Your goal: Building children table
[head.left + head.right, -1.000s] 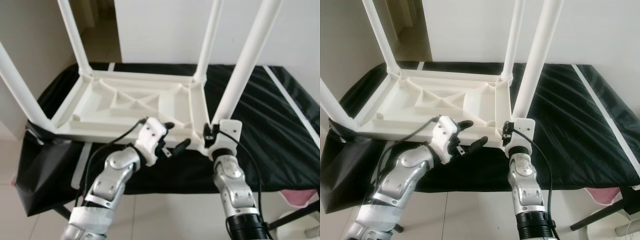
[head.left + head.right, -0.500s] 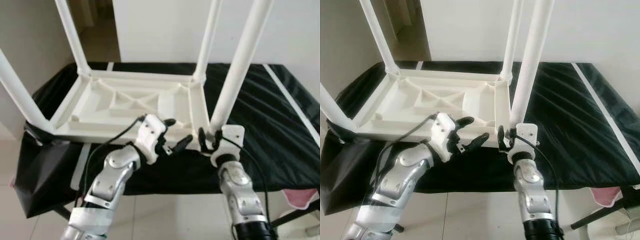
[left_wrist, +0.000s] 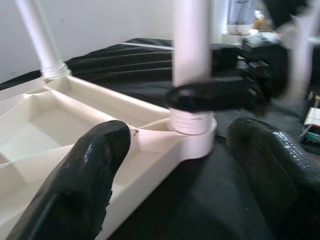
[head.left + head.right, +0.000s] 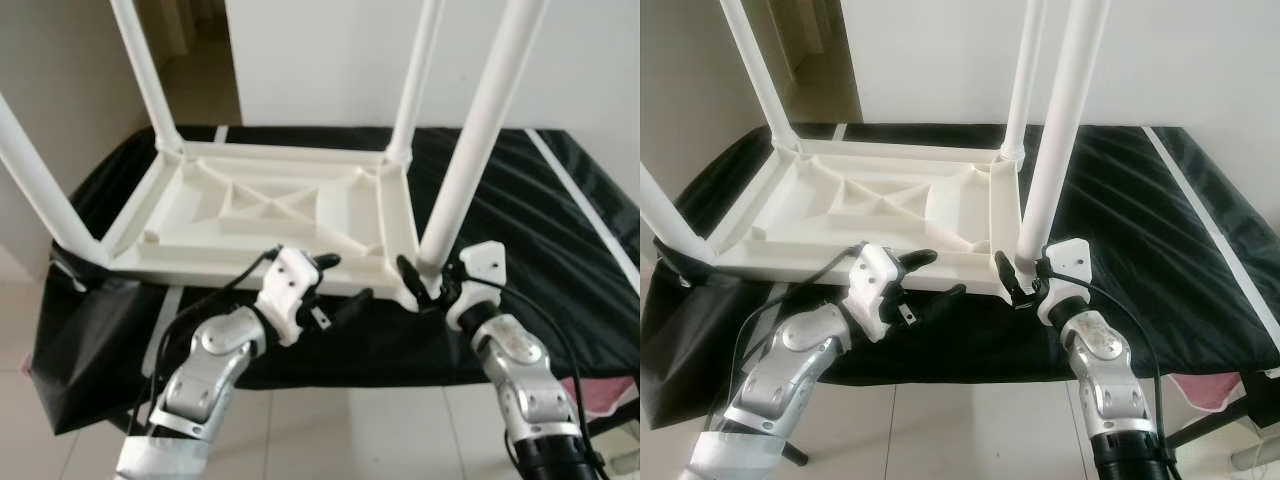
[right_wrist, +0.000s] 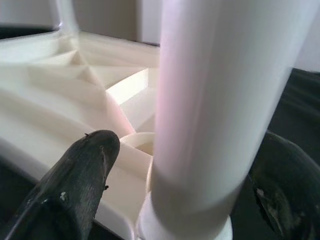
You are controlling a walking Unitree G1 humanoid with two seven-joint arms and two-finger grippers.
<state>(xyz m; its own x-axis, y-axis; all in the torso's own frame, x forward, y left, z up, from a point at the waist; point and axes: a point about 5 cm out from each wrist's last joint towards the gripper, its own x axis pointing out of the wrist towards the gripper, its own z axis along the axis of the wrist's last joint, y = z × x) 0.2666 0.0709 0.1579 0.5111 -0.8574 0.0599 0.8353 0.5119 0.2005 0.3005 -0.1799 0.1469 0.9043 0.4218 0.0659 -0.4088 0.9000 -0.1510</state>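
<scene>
Your right gripper point(image 4: 1025, 280), lower centre, has its jaws round the near table leg point(image 4: 1058, 130). Your left gripper point(image 4: 930, 275) hovers spread wide beside the upturned tabletop point(image 4: 840, 215).

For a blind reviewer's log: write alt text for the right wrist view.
A thick white table leg stands between the right end effector's two black fingers, at its base where it enters the corner socket of the upturned white tabletop. The fingers flank the leg; contact cannot be made out.
</scene>
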